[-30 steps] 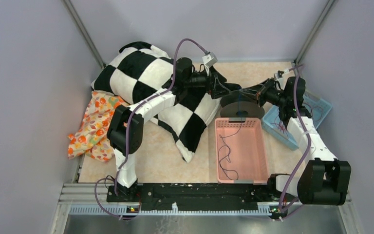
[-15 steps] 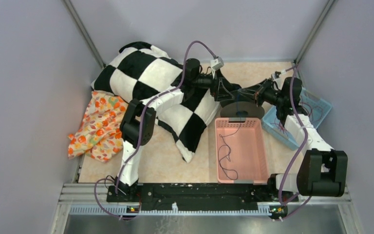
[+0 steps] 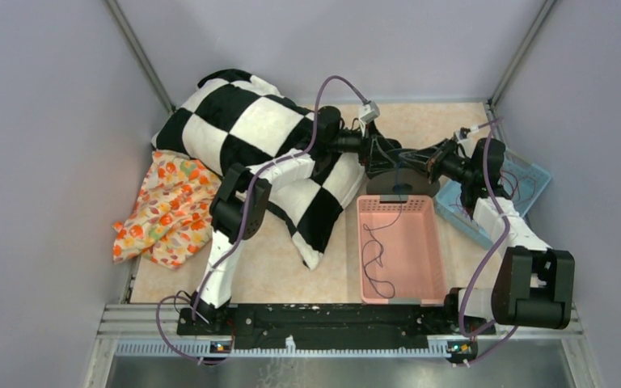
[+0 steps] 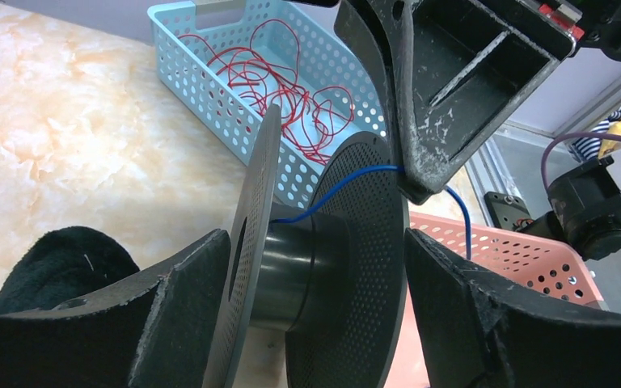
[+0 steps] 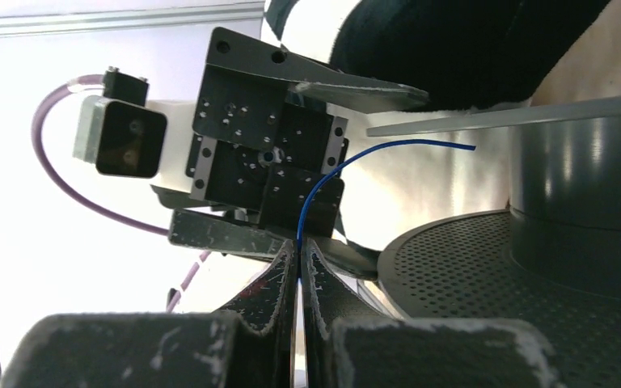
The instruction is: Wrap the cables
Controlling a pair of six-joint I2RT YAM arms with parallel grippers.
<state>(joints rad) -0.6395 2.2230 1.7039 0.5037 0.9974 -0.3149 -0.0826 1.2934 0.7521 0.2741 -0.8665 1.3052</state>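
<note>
A dark perforated spool (image 3: 402, 183) lies at the back of the table, behind the pink basket (image 3: 434, 242). The cable (image 4: 348, 181) is a thin blue wire with its free end sticking out towards the spool from my right gripper (image 5: 300, 246), which is shut on it. From there it hangs into the pink basket, where the rest lies looped. My left gripper (image 4: 315, 240) stands open astride the spool, one finger close outside each flange; I cannot tell whether they touch. In the top view the left gripper (image 3: 388, 158) and the right gripper (image 3: 425, 162) meet over the spool.
A black-and-white checked pillow (image 3: 242, 129) lies under the left arm, a floral cloth (image 3: 162, 206) beside it. A light blue basket (image 3: 535, 173) holding red wires (image 4: 291, 89) stands at the back right. Walls close in on three sides.
The left arm has reached right across the pillow, bringing its open gripper around the spool. The right gripper has shifted slightly left, still holding the cable.
</note>
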